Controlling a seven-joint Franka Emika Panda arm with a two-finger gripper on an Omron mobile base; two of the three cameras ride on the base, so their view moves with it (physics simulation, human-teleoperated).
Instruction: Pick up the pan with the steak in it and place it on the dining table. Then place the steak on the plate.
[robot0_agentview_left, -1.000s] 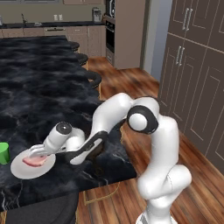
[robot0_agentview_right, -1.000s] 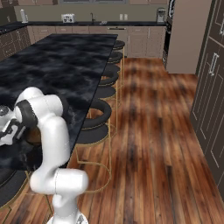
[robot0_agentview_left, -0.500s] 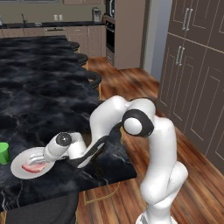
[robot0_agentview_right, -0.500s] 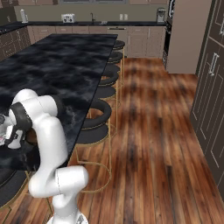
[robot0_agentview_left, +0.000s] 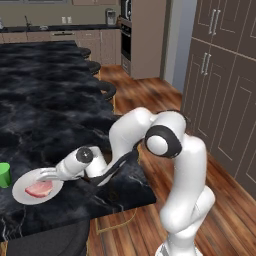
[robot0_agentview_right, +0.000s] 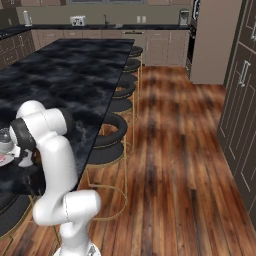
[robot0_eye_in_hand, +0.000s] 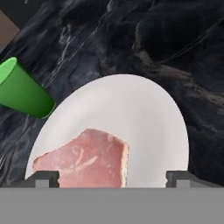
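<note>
We see a glossy reddish-brown wooden plank floor (robot0_agentview_right: 170, 145) running beside a row of round black bar stools with brass legs (robot0_agentview_right: 117, 131). Tall dark brown panelled cabinets with silver handles (robot0_agentview_left: 220, 75) stand along one side. Beige base cabinets under a dark worktop (robot0_agentview_right: 150, 47) line the far wall.

i'm looking at the dining table (robot0_agentview_left: 55, 105), a glossy black marble top with grey veins catching soft light, and on it the plate (robot0_eye_in_hand: 144, 113) reads as smooth, plain white, matt with no glare, like glazed ceramic. the steak (robot0_eye_in_hand: 87, 159) on it looks raw and moist, pink flesh streaked with paler fat, next to a green cup (robot0_eye_in_hand: 22, 89) that looks like smooth plastic. beyond the table i see a polished wood floor (robot0_agentview_right: 170, 145) with a shiny plank grain and matt wooden cabinet doors (robot0_agentview_left: 225, 75) with metal handles.
</note>
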